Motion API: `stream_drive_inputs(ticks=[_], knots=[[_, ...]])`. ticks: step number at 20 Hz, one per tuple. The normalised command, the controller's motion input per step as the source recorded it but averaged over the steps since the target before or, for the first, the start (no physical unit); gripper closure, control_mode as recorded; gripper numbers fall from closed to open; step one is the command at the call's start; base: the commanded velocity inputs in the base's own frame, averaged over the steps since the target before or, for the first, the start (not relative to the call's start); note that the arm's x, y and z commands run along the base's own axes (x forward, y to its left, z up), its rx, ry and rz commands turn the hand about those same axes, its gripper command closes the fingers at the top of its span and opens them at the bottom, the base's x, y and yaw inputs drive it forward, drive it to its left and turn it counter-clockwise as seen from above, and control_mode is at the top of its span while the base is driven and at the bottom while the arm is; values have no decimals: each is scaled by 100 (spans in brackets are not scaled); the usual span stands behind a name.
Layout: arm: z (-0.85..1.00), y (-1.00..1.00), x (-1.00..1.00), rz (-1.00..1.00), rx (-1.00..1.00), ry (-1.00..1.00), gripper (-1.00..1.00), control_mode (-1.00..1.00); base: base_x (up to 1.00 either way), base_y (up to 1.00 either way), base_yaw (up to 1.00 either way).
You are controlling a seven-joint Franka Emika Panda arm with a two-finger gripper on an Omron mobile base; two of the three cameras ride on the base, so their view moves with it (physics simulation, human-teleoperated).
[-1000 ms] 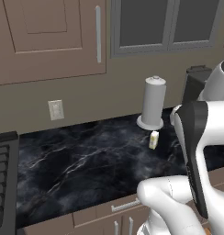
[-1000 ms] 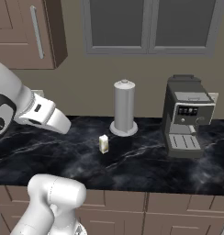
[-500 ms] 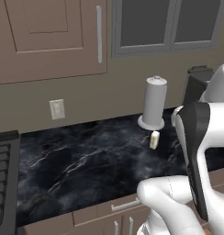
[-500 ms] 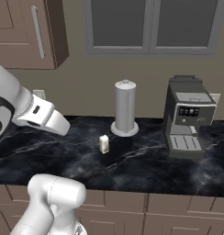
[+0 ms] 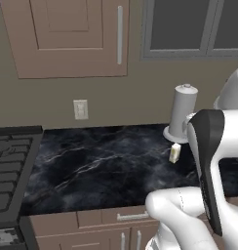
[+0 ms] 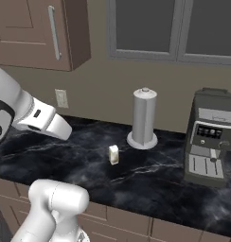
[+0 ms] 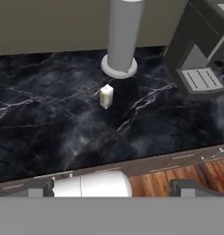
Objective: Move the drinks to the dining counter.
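Observation:
One of the drinks, a small white-yellow carton [image 5: 175, 153] [image 6: 114, 154] [image 7: 106, 96], stands upright on the black marble worktop [image 5: 101, 166], just in front of the grey paper-towel cylinder. My gripper [image 7: 116, 188] hangs high above the worktop's front edge, well short of the carton. It is open wide, with nothing between its fingertips [image 7: 40, 188]. The dining counter is out of view.
A tall grey paper-towel cylinder [image 5: 182, 112] [image 6: 144, 118] [image 7: 120, 36] stands behind the carton. A dark coffee machine [image 6: 209, 139] [image 7: 201, 50] sits to its right, and a stove [image 5: 9, 161] at the far left. Drawers with handles run under the worktop, with wall cabinets above.
The whole scene has slid slightly to the right in both base views, so the camera has moved. The carton stays put on the worktop and the gripper stays open.

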Motion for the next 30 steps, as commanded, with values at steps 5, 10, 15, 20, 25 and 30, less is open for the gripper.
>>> stream_drive_inputs(ticks=[5,10,15,20,25,30], knots=[[0,0,0,0,0,0,-100,100,49,-83,-5],[0,0,0,0,0,0,-100,100,84,-100,-16],[0,0,0,0,0,0,-100,100,78,-95,-16],[-4,-30,33,-5,9,2,-100,-100,55,-54,-8],[-4,-60,38,-1,32,6,-100,-100,0,0,0],[-19,-17,30,-4,19,6,-100,-100,0,0,0]])
